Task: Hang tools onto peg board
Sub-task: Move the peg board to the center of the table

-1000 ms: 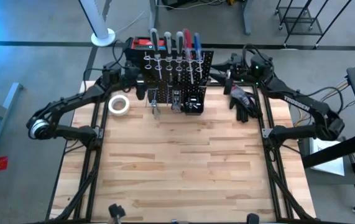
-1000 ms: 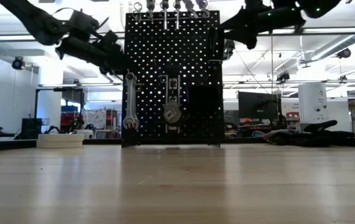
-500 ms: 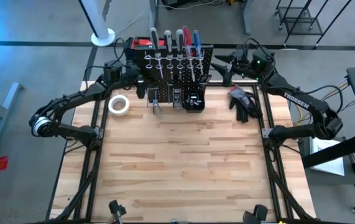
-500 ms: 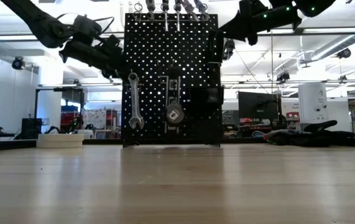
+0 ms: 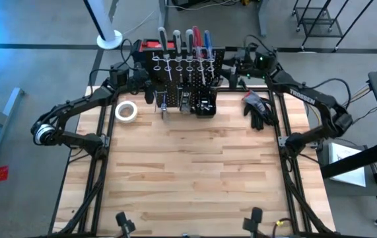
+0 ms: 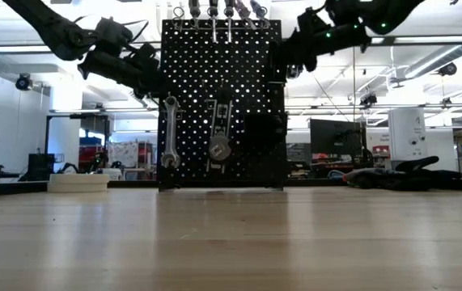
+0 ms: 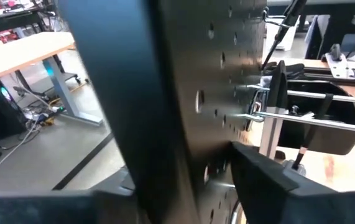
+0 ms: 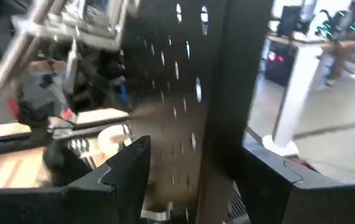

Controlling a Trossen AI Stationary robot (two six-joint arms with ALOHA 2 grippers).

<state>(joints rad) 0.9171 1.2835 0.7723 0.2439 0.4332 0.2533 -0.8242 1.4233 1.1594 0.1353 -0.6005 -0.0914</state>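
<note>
The peg board (image 5: 188, 69), a black upright perforated metal panel, is seen standing at the far edge of the light wooden slatted table (image 5: 188, 172), midway between the two arms. Screwdrivers with grey, red and blue handles (image 5: 191, 38) are already seated in the silver ring holders along its top, and a silver wrench (image 6: 170, 133) is hung on its near face, towards the left. A small black bin (image 5: 205, 108) is fixed low on the near face, towards the right.

The left gripper (image 5: 147, 89) is placed at the board's left edge; in the left wrist view the panel edge is seen lying between its dark fingers (image 7: 270, 177), which are spread around the panel, though contact cannot be told. The right gripper (image 5: 233, 71) is placed at the board's right edge, with the panel edge likewise lying between its spread fingers (image 8: 124, 165).

The board's long side is seen running left to right, so each arm is nearest its own end. Any coming move is judged to turn on this two-sided bracket, neither arm being the nearer overall.

A white tape roll (image 5: 126, 111) and black gloves (image 5: 259, 107) are left lying on the table.
</note>
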